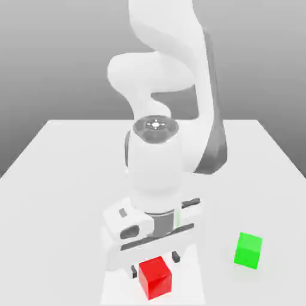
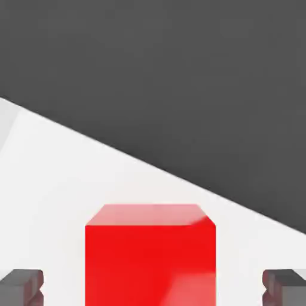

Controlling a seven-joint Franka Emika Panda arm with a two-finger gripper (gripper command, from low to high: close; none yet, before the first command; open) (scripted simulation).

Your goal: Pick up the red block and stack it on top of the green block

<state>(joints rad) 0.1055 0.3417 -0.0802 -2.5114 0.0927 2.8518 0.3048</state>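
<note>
No readable text, label, brand, number or sign
</note>
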